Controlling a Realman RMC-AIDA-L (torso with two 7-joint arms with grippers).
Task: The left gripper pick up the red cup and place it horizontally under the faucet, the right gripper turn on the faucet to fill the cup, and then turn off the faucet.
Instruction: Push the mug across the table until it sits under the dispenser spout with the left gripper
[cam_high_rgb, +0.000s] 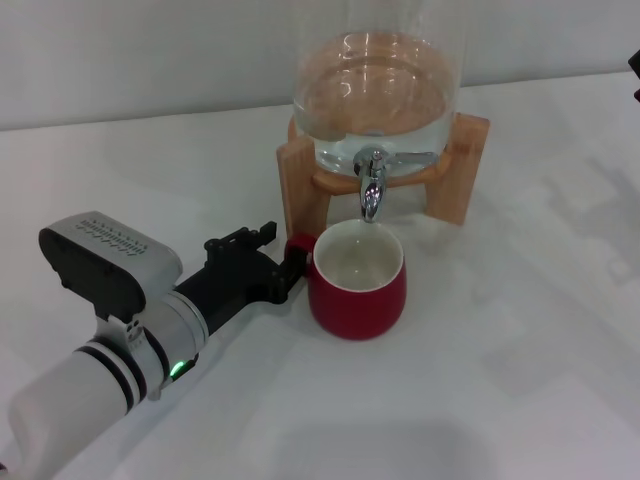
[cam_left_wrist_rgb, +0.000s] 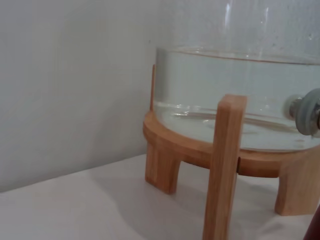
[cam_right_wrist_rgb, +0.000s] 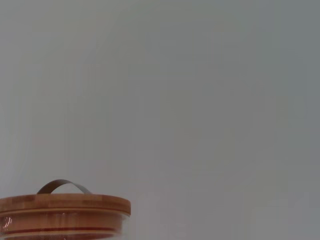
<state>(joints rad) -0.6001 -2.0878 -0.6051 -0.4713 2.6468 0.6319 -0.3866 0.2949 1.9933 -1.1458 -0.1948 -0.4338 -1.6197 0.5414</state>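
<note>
The red cup (cam_high_rgb: 357, 283) stands upright on the white counter (cam_high_rgb: 480, 380), its off-white inside showing no water that can be made out. It sits directly below the faucet (cam_high_rgb: 372, 190), whose chrome spout ends just above the cup's far rim. The faucet projects from a glass jar (cam_high_rgb: 375, 100) holding clear water, and the jar rests on a wooden stand (cam_high_rgb: 462, 165) behind the cup. The left gripper (cam_high_rgb: 290, 262) reaches in from the robot's left, low over the counter, with its fingers (cam_high_rgb: 291, 270) part open at the cup's handle, which faces that side. The left arm (cam_high_rgb: 110, 360) shows a green light near the wrist. The right gripper appears only as a dark sliver (cam_high_rgb: 634, 65) at the edge of the head view, well apart from the faucet; whether its fingers are released or clenched cannot be told. The left wrist view shows the stand's legs (cam_left_wrist_rgb: 222, 170), the water-filled jar and part of the faucet fitting (cam_left_wrist_rgb: 306, 111). The right wrist view shows the jar's wooden lid (cam_right_wrist_rgb: 62, 212) with a metal handle (cam_right_wrist_rgb: 63, 185).
</note>
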